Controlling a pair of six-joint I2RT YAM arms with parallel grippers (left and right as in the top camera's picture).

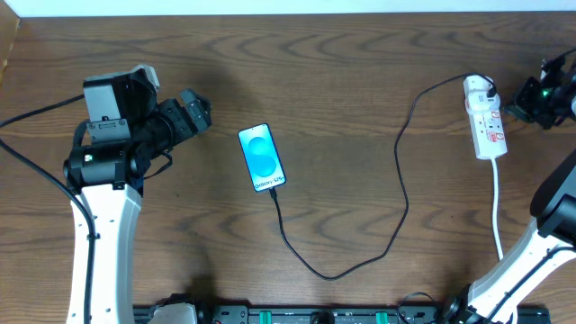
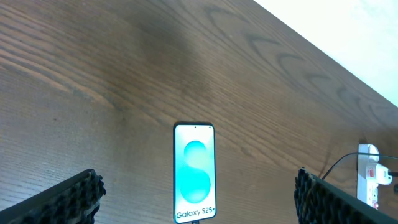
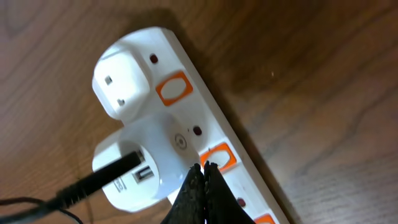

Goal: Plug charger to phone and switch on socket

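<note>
Socket (image 1: 486, 121) sits at 2 o'clock on table (image 1: 360, 72); charger (image 1: 396, 180) looks seated in phone (image 1: 261, 158). Right claw (image 3: 203, 180) is pinched closed beside orange switch (image 3: 219, 157); we should press straight down, centred. Left claw (image 1: 196, 108) is wide, empty.

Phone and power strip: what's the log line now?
charger: looks plugged into phone | left gripper: open, apart from phone | right gripper: shut, at orange switch on power strip

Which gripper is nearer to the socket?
Right. The right gripper is at the socket, by one orange switch; the left gripper is far away, beside the phone.
</note>
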